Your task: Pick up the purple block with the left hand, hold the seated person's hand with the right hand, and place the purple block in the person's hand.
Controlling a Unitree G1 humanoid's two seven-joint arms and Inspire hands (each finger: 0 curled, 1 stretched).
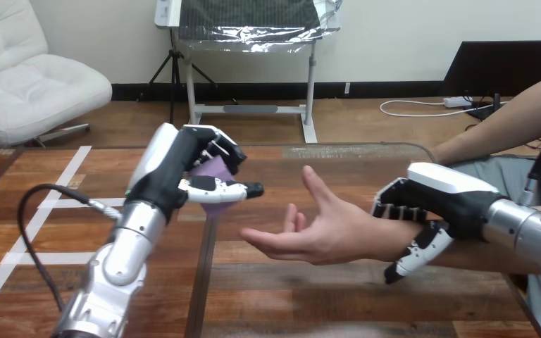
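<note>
My left hand (183, 169) is raised above the table at centre left, its fingers and thumb curled round the purple block (211, 176), which shows between them. The person's hand (317, 232) reaches in from the right, palm up and open, just right of and below the block, with a gap between them. My right hand (430, 204) sits on the person's wrist, fingers curled over the top of it and thumb below.
The wooden table (289, 303) spreads below both hands, with a dark seam running down its middle and white tape lines at the left. The person's forearm (493, 134) comes in from the upper right.
</note>
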